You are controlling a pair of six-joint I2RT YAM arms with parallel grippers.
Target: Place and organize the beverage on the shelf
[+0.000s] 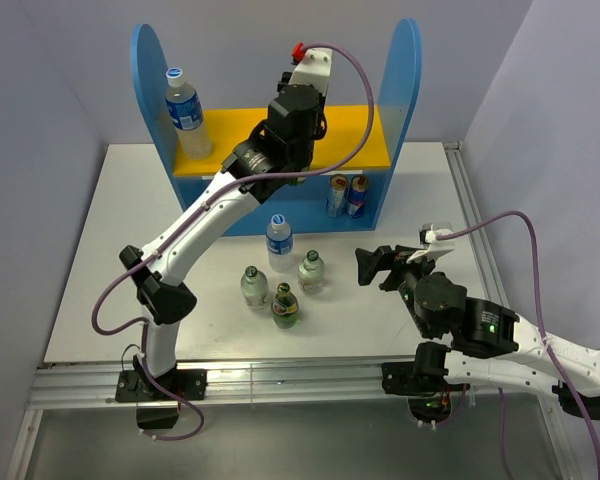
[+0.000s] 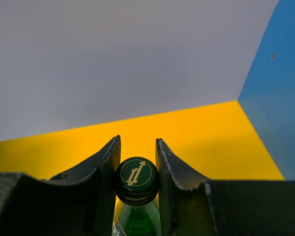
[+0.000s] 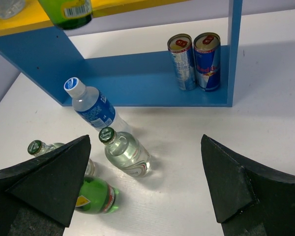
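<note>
Left gripper (image 2: 137, 160) is closed narrow on the neck of a green bottle (image 2: 136, 173), just under its cap. It holds the bottle over the yellow board (image 2: 196, 142) of the shelf (image 1: 148, 90), at the table's 12 o'clock. A water bottle (image 1: 185, 108) stands at the board's 9 o'clock end. The green bottle looks like glass: probably stiff, slick, breakable and bottom-heavy, so the neck below the cap's lip seems the safest hold. Two cans (image 1: 347, 195) sit at the base's 3 o'clock. Right gripper (image 1: 378, 268) hovers at 4 o'clock, spread wide and empty.
</note>
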